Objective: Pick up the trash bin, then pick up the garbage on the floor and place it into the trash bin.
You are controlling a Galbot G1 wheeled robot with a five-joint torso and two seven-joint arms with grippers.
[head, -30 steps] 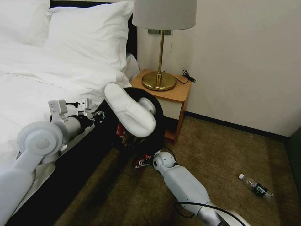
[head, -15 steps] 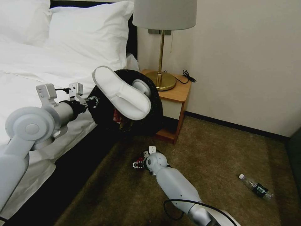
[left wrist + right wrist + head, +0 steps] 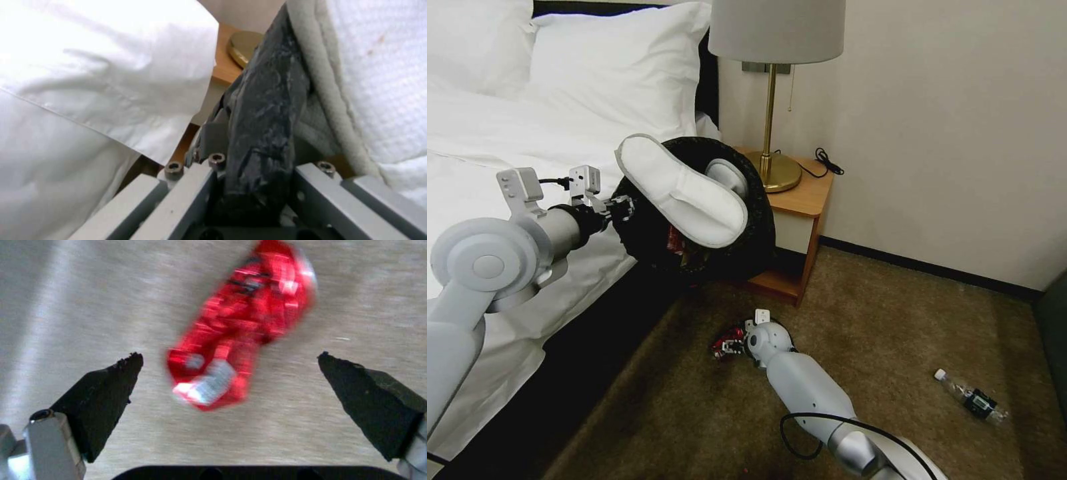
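Observation:
My left gripper [image 3: 620, 208] is shut on the rim of the trash bin [image 3: 740, 257], holding it tilted in the air beside the bed. In the left wrist view the black bag rim [image 3: 262, 133] sits pinched between the fingers. A white slipper [image 3: 680, 190] lies across the bin's mouth, with a second one [image 3: 727, 175] behind it and red litter [image 3: 675, 240] inside. Low over the carpet, my right gripper [image 3: 724, 347] stands open [image 3: 227, 358] above a crumpled red-and-white piece of garbage [image 3: 240, 333] on the floor, not touching it. A clear bottle [image 3: 970, 398] lies on the carpet to the right.
The bed [image 3: 507, 153] with white sheets and a dark base runs along the left. A wooden nightstand [image 3: 804, 193] with a brass lamp [image 3: 770, 170] stands right behind the bin. Open carpet [image 3: 907, 320] spreads to the right, up to the wall.
The left arm has lifted the bin with the slippers higher and a little leftward, away from the floor. The right gripper has stayed low by the red garbage, its forearm shifting slightly.

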